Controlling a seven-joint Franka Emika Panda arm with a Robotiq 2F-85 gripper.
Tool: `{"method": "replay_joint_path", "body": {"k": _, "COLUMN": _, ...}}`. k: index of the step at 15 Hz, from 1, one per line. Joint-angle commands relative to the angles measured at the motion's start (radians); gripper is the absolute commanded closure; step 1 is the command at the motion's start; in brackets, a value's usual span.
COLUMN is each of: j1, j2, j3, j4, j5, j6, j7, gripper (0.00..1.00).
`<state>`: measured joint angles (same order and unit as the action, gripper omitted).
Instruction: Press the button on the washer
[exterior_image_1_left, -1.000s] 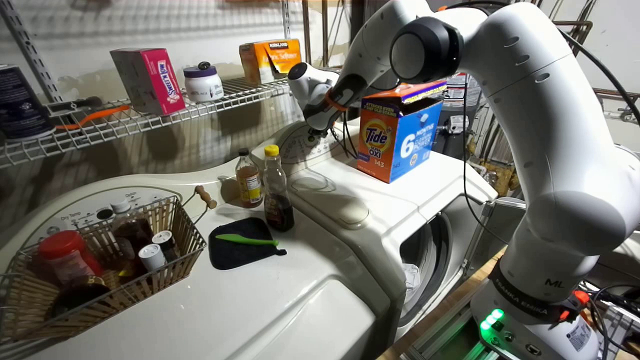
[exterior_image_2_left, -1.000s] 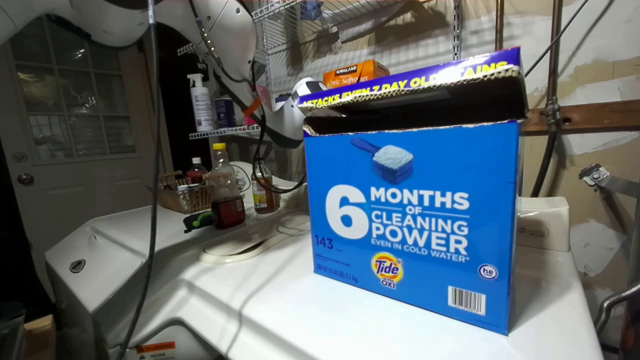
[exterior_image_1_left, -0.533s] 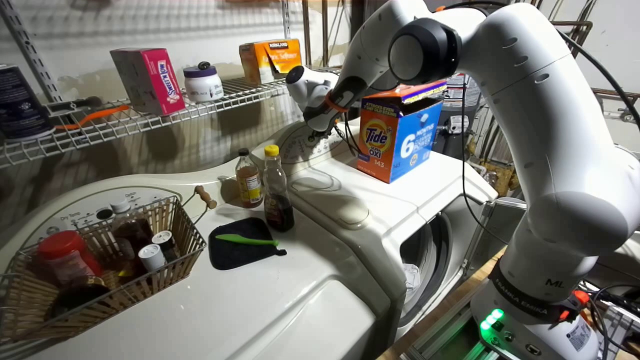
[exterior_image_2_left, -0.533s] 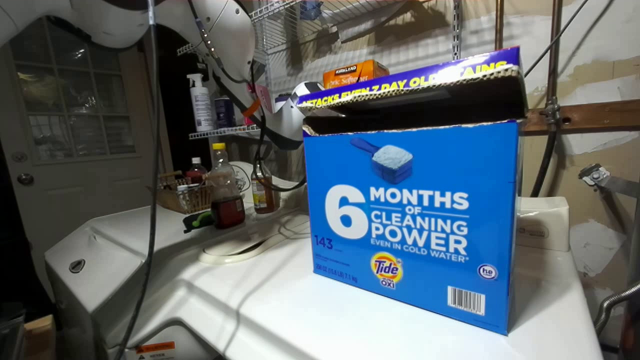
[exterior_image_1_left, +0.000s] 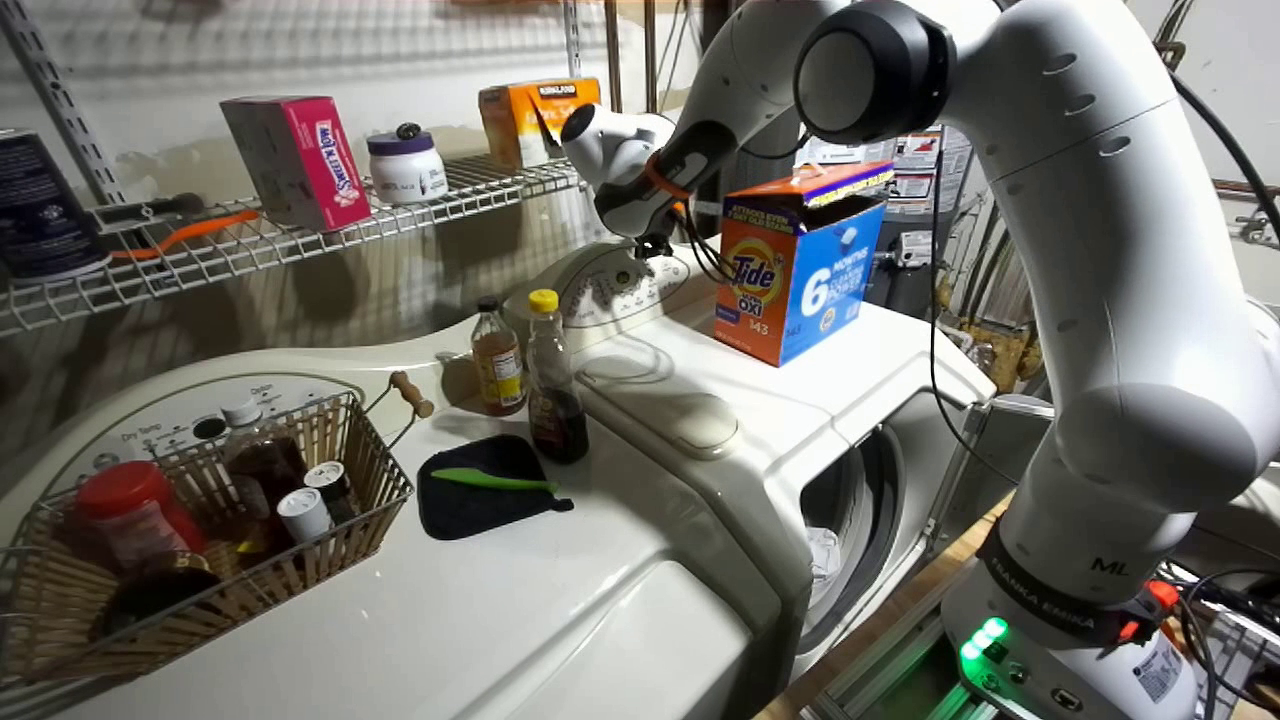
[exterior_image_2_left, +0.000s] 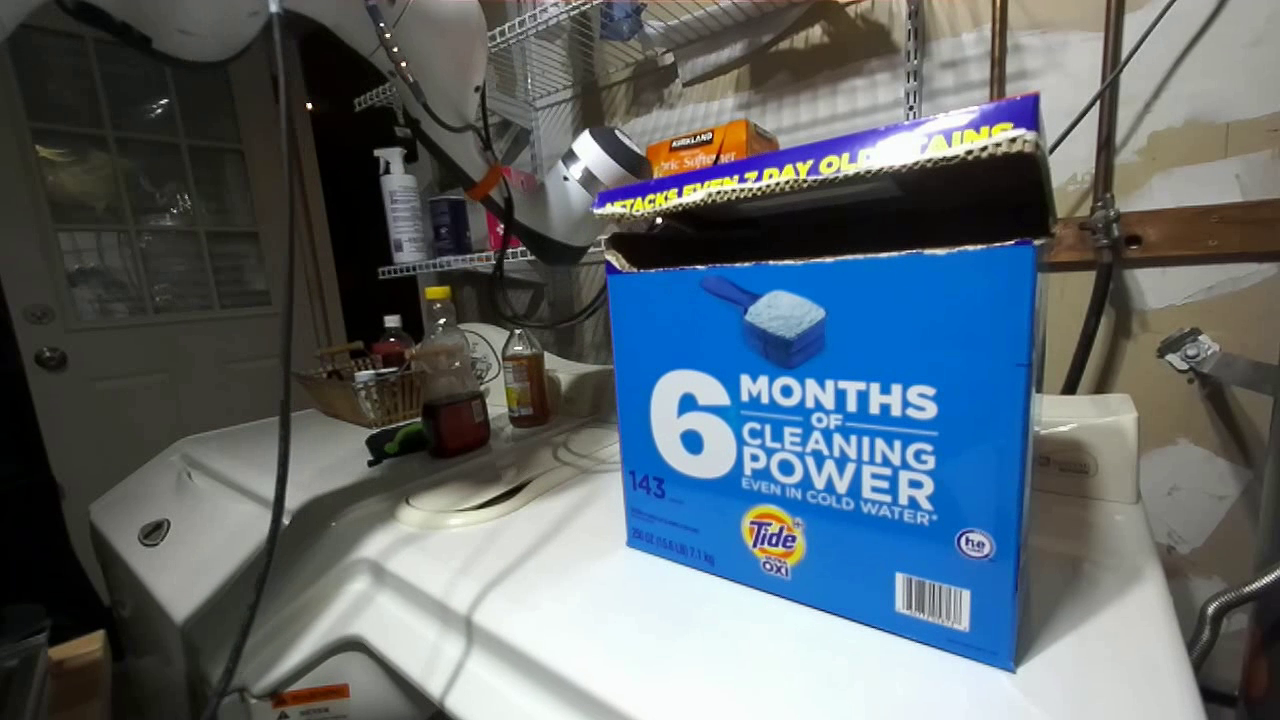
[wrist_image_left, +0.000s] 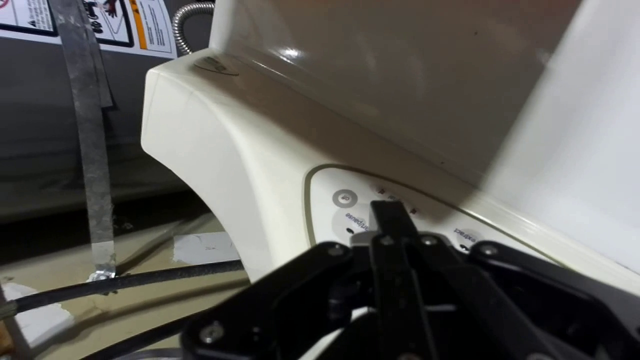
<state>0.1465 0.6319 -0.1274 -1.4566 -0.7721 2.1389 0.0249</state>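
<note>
Tool looks pinched together, over the panel of the washer; contact unclear. It partly hides the pause button, likely target. Off button just beside: slight aim error presses that. Cable hangs near box, could snag.

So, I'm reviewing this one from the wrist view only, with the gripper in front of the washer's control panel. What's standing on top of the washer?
Observer: A Tide box, as both exterior views show.
Operator: And the front of the washer: open or closed?
Observer: Open; an exterior view shows its round front opening uncovered.
Operator: What else is out of my sight?
Observer: A basket, standing on the neighbouring machine.
</note>
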Motion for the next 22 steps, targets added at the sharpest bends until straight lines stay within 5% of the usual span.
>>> {"method": "replay_joint_path", "body": {"k": 1, "j1": -0.014, "j2": -0.104, "j3": 0.022, "j4": -0.068, "j5": -0.009, "j6": -0.059, "j7": -0.044, "gripper": 1.0}}
{"method": "replay_joint_path", "body": {"k": 8, "j1": -0.056, "j2": -0.135, "j3": 0.062, "j4": -0.079, "j5": 0.049, "j6": -0.096, "j7": -0.084, "gripper": 1.0}}
{"method": "replay_joint_path", "body": {"k": 15, "j1": -0.157, "j2": -0.137, "j3": 0.047, "j4": -0.14, "j5": 0.252, "j6": 0.188, "j7": 0.039, "gripper": 1.0}}
{"method": "replay_joint_path", "body": {"k": 16, "j1": -0.122, "j2": -0.11, "j3": 0.033, "j4": -0.093, "j5": 0.218, "j6": 0.115, "j7": 0.001, "gripper": 0.99}}
{"method": "replay_joint_path", "body": {"k": 22, "j1": -0.146, "j2": -0.107, "j3": 0.033, "j4": -0.107, "j5": 0.266, "j6": 0.175, "j7": 0.012, "gripper": 1.0}}
